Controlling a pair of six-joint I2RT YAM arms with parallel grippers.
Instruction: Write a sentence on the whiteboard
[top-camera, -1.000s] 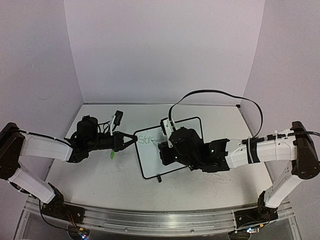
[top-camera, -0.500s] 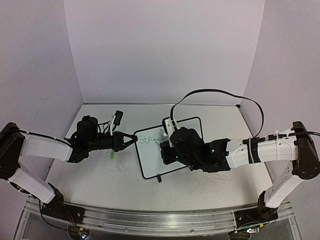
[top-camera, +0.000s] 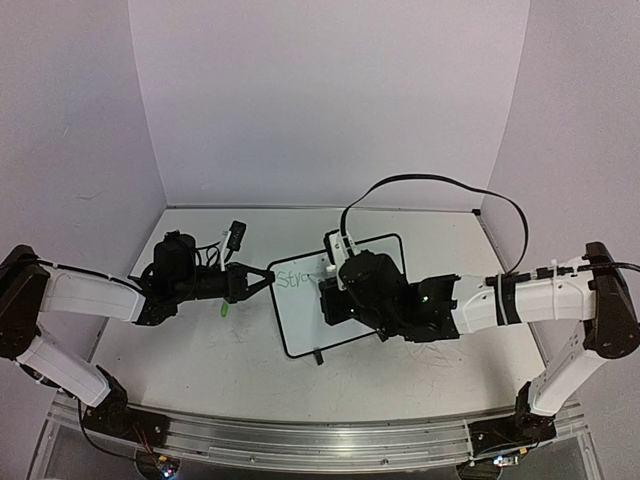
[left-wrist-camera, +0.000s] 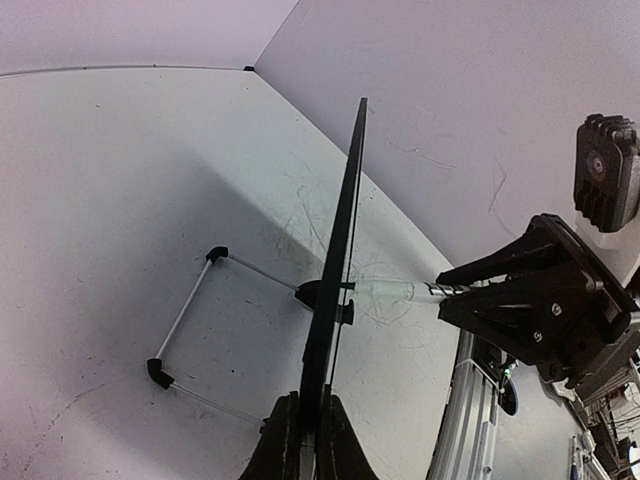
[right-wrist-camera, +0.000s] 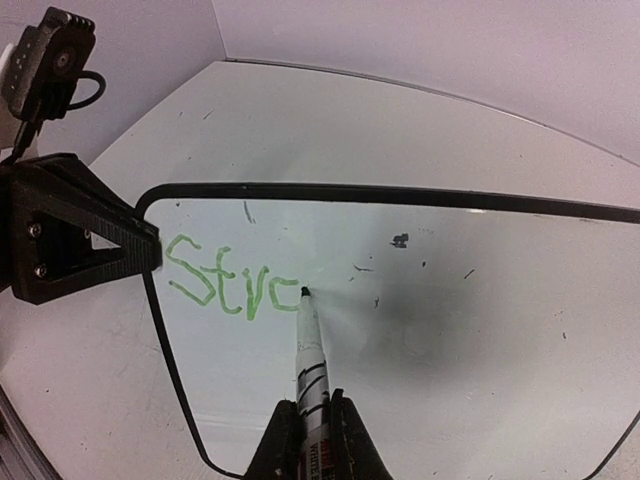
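The whiteboard (top-camera: 305, 325) stands tilted at mid-table, black-framed. My left gripper (top-camera: 268, 278) is shut on its left edge; in the left wrist view the board (left-wrist-camera: 340, 240) runs edge-on from between those fingers (left-wrist-camera: 308, 432). My right gripper (right-wrist-camera: 315, 432) is shut on a white marker (right-wrist-camera: 311, 350). The marker's tip touches the board (right-wrist-camera: 470, 340) at the end of the green letters "Strc" (right-wrist-camera: 232, 284), the sentence's start, also visible from above (top-camera: 297, 279). The marker (left-wrist-camera: 395, 291) meets the board's writing face in the left wrist view.
A small green cap (top-camera: 225, 309) lies on the table below the left gripper. The board's wire stand (left-wrist-camera: 190, 330) props it from behind. A black cable (top-camera: 430, 184) arcs over the right arm. An aluminium rail (top-camera: 300, 440) runs along the near edge.
The marker tip has crept a little to the right and the green writing has grown by a curved stroke. The left arm and the board have stayed still.
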